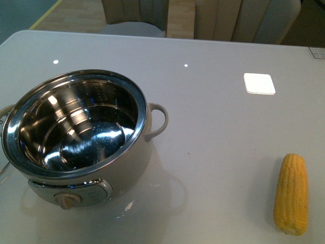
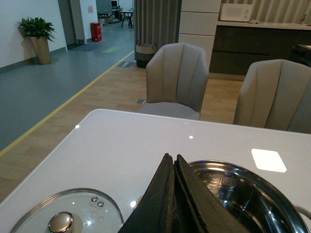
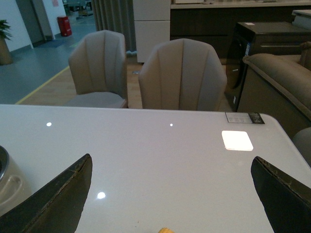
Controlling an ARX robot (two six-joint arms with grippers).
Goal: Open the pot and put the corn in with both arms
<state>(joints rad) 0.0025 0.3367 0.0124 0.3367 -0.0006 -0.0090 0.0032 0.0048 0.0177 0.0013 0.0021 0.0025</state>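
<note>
One round pot (image 1: 133,165), shiny steel inside and cream outside, sits open on the smooth grey desk (image 1: 218,132). One bumpy yellow corn (image 1: 291,194) lies flat on the desk, well apart from the pot, to its right. One glass lid (image 2: 80,209) rests near the pot. The left gripper (image 2: 173,194) is squeezed together, holding nothing. The right gripper (image 3: 171,159) is spread wide.
</note>
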